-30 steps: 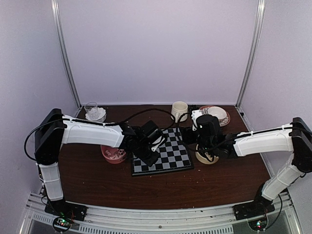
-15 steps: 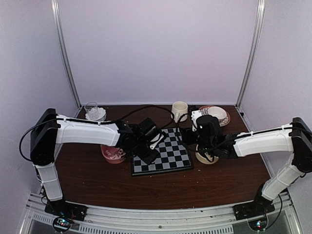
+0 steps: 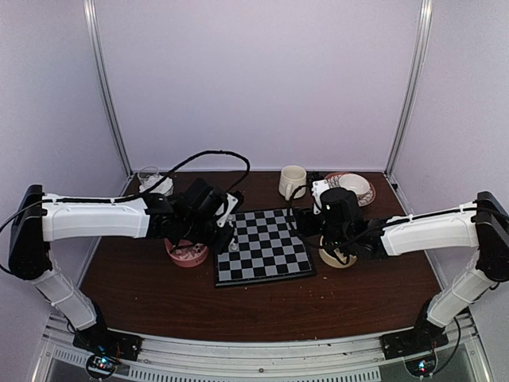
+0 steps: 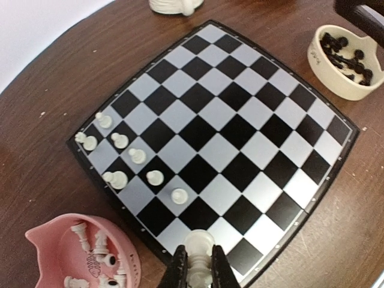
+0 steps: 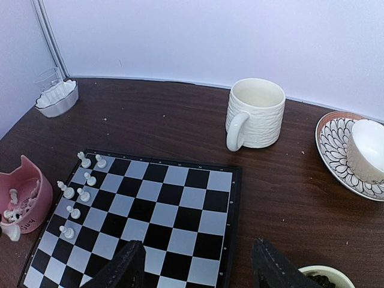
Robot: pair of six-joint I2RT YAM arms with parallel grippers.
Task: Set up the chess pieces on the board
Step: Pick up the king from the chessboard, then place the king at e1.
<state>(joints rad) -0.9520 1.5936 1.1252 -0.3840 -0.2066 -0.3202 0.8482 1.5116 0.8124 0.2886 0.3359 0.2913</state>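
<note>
Left hand point(image 4: 198, 257) is now clamping a white piece point(image 4: 198, 240), having swung back from the board point(image 4: 240, 129) toward the pink bowl point(image 4: 42, 237); we are judging placement next. Right hand point(image 5: 195, 264) is waiting, jaws apart.

From my feed: plain, pale lilac-white back wall point(image 3: 262, 87), with matching side walls point(image 3: 40, 103) closing in left and right. Two thin metal uprights point(image 3: 107, 95) stand in the rear corners. Dark brown wood table point(image 3: 262, 306), faintly speckled. Ribbed aluminium rail point(image 3: 254, 360) along its near edge. Light soft and even.
</note>
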